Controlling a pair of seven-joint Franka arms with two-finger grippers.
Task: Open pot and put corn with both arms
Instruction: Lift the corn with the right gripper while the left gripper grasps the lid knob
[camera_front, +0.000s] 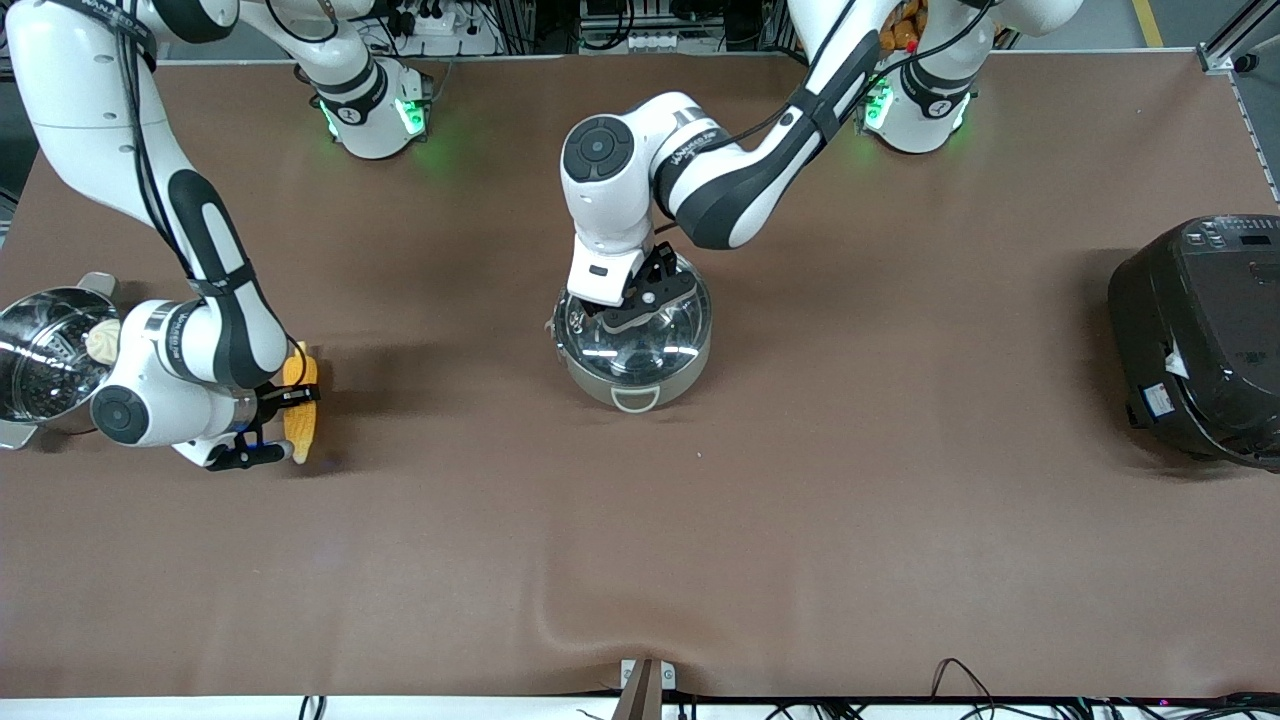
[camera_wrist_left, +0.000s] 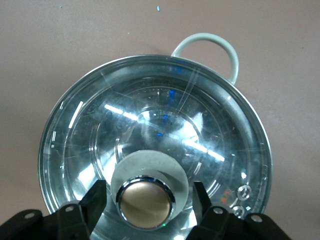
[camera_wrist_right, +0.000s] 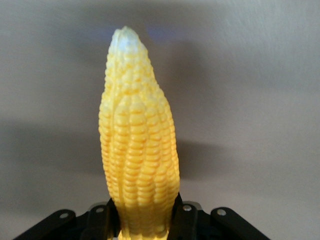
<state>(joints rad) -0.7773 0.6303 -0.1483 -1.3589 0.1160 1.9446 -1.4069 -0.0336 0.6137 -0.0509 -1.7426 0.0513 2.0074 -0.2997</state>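
Observation:
The pale green pot (camera_front: 640, 385) stands mid-table with its glass lid (camera_front: 655, 335) on. My left gripper (camera_front: 640, 305) is low over the lid. In the left wrist view it (camera_wrist_left: 147, 202) is open, with its fingers (camera_wrist_left: 95, 200) on either side of the metallic knob (camera_wrist_left: 145, 200) and a gap on each side. One loop handle (camera_wrist_left: 210, 42) shows past the lid (camera_wrist_left: 150, 115). My right gripper (camera_front: 280, 425) is shut on the yellow corn (camera_front: 302, 410) toward the right arm's end of the table. In the right wrist view the gripper (camera_wrist_right: 142, 222) clamps the thick end of the cob (camera_wrist_right: 137, 145), just above or on the cloth.
A steel pot with a perforated steamer insert and white bun (camera_front: 45, 355) stands close beside the right arm's wrist. A big black rice cooker (camera_front: 1200, 340) sits at the left arm's end. Brown cloth (camera_front: 850, 500) covers the table.

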